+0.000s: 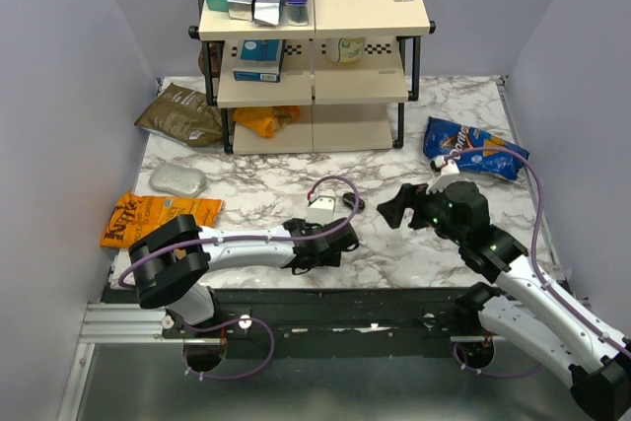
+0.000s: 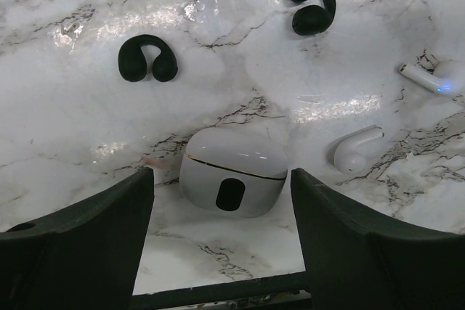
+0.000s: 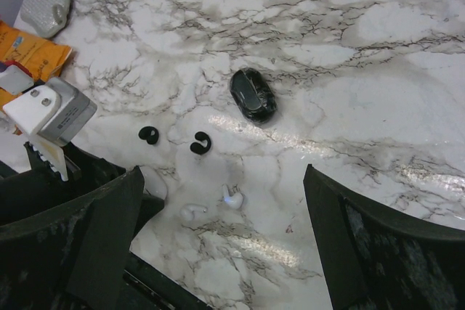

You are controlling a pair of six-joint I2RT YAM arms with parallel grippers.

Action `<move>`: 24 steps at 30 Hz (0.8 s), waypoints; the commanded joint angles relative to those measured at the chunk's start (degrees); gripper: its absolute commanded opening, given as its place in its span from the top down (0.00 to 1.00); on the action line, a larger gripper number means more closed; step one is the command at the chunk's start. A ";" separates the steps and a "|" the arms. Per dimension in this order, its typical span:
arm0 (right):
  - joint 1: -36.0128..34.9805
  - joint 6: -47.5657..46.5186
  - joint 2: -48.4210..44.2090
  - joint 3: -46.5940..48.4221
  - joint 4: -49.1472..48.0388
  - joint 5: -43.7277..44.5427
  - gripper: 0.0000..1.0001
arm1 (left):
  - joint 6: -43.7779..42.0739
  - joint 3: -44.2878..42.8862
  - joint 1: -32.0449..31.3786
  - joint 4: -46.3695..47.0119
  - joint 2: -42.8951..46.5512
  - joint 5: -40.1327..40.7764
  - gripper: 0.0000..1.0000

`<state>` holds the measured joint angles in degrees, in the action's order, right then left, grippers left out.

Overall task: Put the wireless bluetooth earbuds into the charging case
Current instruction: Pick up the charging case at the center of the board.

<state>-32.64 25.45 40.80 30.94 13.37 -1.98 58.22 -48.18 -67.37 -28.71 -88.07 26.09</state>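
Observation:
Two tiny black earbuds lie on the marble, seen in the left wrist view [image 2: 147, 60] [image 2: 311, 3] and in the right wrist view [image 3: 148, 134] [image 3: 200, 143]. A closed white charging case [image 2: 231, 172] sits just ahead of my open left gripper [image 2: 221, 212], between its fingertips, with gaps on both sides. Two white earbuds [image 2: 357, 148] [image 2: 436, 76] lie to its right. A closed black oval pod [image 3: 253, 95] lies farther out. My right gripper [image 3: 224, 179] is open and empty, raised off to the right of the white earbuds [image 3: 193, 213] [image 3: 232, 196].
A wooden shelf [image 1: 314, 46] with boxes stands at the back. An orange chip bag [image 1: 158, 216], a silver pouch [image 1: 177, 180] and a brown bag [image 1: 182, 115] lie on the left, a blue bag [image 1: 473, 150] on the right. The left arm's cable loops near the middle.

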 commanded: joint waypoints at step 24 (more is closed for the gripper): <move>-0.32 1.00 -1.86 0.44 4.47 -1.10 0.00 | -9.69 2.04 -0.48 4.80 0.97 -6.13 0.14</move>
<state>-32.64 25.52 39.97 30.94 16.05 -2.39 51.81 -47.70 -67.53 -26.20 -88.92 22.76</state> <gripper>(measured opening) 0.997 0.877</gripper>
